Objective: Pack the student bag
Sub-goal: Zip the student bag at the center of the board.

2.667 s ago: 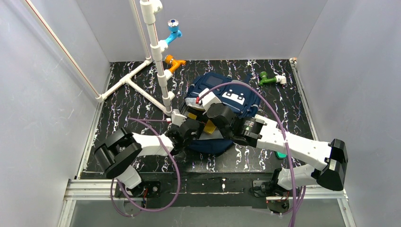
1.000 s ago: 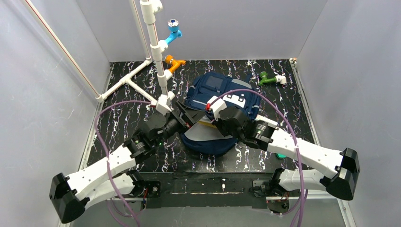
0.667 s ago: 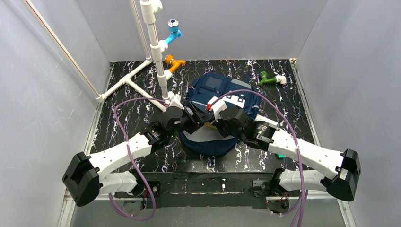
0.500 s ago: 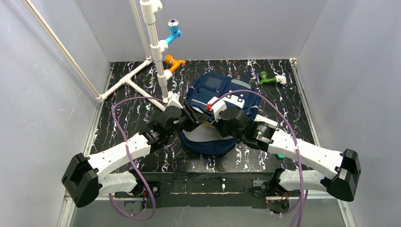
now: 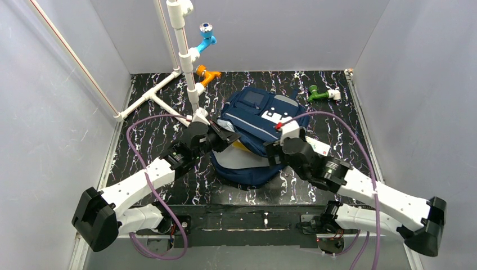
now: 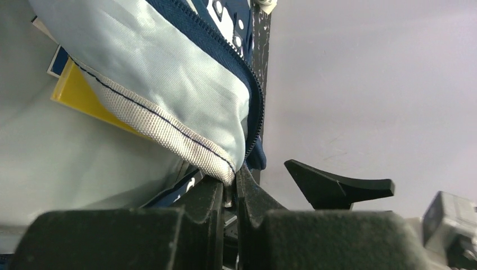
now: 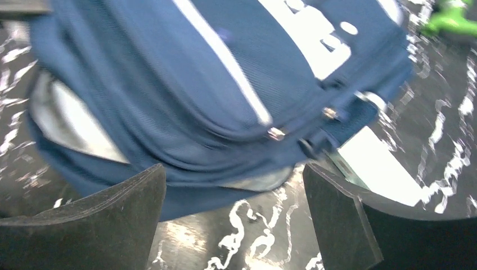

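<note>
Edge of student bag [image 6: 169, 84] inside left end effector [image 6: 228, 190] grip

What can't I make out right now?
- Left wrist: yellow item mostly under the bag flap; unidentifiable.
- Right wrist: motion blur; zip pulls unclear.
- Right wrist: white object partly behind the right gripper.
- Top: bag's inside mostly hidden by its flap.

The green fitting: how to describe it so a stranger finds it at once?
Find the navy bag in the middle. Past its far right corner, near the back wall, lies the green fitting. It alone is green; the orange fitting and blue fitting are at the white pipes.
</note>
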`<state>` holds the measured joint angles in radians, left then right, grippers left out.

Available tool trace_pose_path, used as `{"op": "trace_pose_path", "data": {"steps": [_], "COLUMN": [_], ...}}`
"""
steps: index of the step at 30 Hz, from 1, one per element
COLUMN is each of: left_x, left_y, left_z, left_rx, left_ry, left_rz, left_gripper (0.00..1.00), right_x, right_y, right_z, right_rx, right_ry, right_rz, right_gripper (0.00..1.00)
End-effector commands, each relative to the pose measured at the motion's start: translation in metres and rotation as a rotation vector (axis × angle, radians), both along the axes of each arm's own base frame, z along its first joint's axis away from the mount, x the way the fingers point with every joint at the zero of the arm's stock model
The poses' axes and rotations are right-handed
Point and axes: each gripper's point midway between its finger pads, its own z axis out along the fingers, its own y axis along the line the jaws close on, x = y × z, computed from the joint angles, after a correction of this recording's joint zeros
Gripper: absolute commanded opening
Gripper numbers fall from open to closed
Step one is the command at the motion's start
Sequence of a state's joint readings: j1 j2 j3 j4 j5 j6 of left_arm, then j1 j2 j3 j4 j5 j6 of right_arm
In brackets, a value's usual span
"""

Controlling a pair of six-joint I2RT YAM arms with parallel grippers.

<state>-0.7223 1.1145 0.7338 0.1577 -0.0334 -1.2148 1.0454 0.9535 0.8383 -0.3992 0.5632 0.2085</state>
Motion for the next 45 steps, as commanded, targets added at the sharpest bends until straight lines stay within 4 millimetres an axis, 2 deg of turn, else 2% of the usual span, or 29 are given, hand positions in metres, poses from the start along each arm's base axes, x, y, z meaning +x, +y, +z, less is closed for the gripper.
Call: {"op": "trace_pose_path", "data": {"steps": [1, 3, 6, 9, 12, 15, 19, 23, 28, 32, 37, 39, 45], "left_x": [0.01, 0.013, 0.021, 0.025, 0.028, 0.031, 0.033, 0.037, 0.038, 0.043, 0.044, 0.044, 0.042], "left_y": [0.003, 0.005, 0.011, 0.015, 0.018, 0.014, 0.007, 0.007, 0.008, 0.009, 0.0, -0.003, -0.006], "left_z": [0.034, 0.042, 0.052, 0.06, 0.061, 0.059, 0.062, 0.067, 0.069, 0.075, 0.102, 0.114, 0.131], "left_rx": [-0.11, -0.135, -0.174, -0.193, -0.209, -0.227, -0.252, -0.266, -0.305, -0.35, -0.431, -0.449, -0.474], "left_ry": [-0.029, -0.028, -0.021, -0.025, -0.013, 0.02, 0.044, 0.043, 0.084, 0.11, 0.102, 0.089, 0.073], "left_rz": [0.038, 0.052, 0.079, 0.076, 0.077, 0.06, 0.029, 0.028, 0.022, 0.017, -0.027, -0.048, -0.074], "left_gripper": [0.0, 0.0, 0.0, 0.0, 0.0, 0.0, 0.0, 0.0, 0.0, 0.0, 0.0, 0.0, 0.0], "right_x": [0.014, 0.017, 0.031, 0.039, 0.045, 0.048, 0.048, 0.055, 0.067, 0.078, 0.082, 0.079, 0.09], "right_y": [-0.061, -0.075, -0.101, -0.09, -0.096, -0.093, -0.084, -0.085, -0.084, -0.073, -0.055, -0.053, -0.062], "right_z": [0.005, -0.005, -0.033, -0.056, -0.067, -0.081, -0.104, -0.119, -0.124, -0.107, -0.091, -0.097, -0.092], "right_rx": [0.058, 0.034, -0.028, -0.001, -0.009, 0.016, 0.038, 0.008, 0.012, 0.08, 0.172, 0.182, 0.158], "right_ry": [-0.082, -0.084, -0.052, 0.047, 0.121, 0.17, 0.271, 0.28, 0.263, 0.16, 0.035, 0.001, -0.091], "right_rz": [-0.301, -0.346, -0.436, -0.326, -0.333, -0.273, -0.193, -0.195, -0.195, -0.138, -0.039, -0.006, -0.041], "right_gripper": [0.98, 0.98, 0.98, 0.97, 0.91, 0.8, 0.6, 0.62, 0.59, 0.56, 0.49, 0.47, 0.46]}}
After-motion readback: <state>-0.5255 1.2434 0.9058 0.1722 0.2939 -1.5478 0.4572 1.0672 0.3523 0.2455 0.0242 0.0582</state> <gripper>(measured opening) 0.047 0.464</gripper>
